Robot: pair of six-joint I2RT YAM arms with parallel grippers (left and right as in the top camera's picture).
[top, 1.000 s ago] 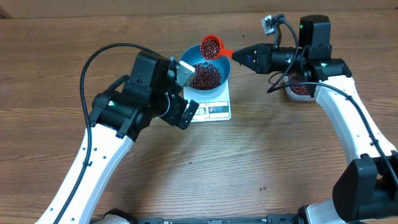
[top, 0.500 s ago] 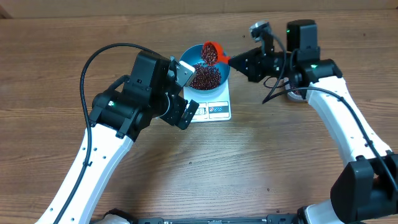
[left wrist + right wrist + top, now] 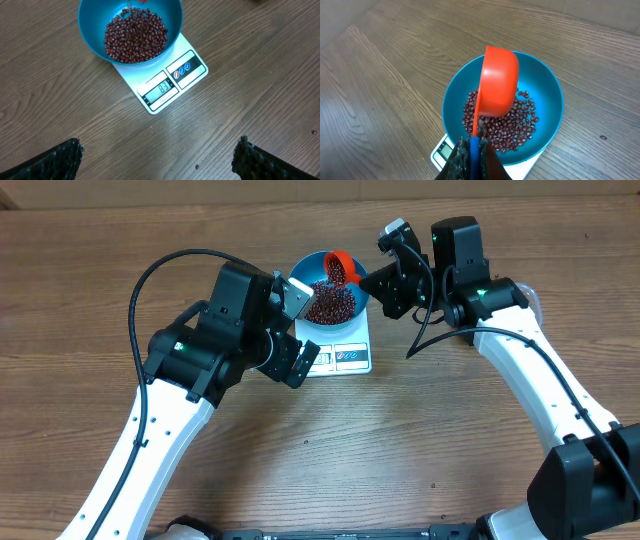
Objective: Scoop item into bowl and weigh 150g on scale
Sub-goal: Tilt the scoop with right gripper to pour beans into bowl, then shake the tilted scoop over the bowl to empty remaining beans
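The blue bowl (image 3: 310,266) stands on the white scale (image 3: 345,358), with a heap of dark red-brown beans (image 3: 330,302) inside it. My right gripper (image 3: 372,280) is shut on the blue handle of an orange scoop (image 3: 340,267). The scoop (image 3: 497,82) is rolled on its side above the bowl (image 3: 550,95), its open face turned away from the wrist camera, over the beans (image 3: 515,125). My left gripper (image 3: 159,145) hangs open over bare table in front of the scale (image 3: 172,82), holding nothing. The scale's display appears to read 83.
A pale clear container edge (image 3: 533,298) peeks out behind my right arm at the back right. A few stray beans lie on the wood, one (image 3: 196,166) between my left fingers. Both arms crowd the bowl from either side.
My right gripper has moved left over the bowl and rolled the scoop further onto its side, so beans have dropped in. The left arm has stayed still.
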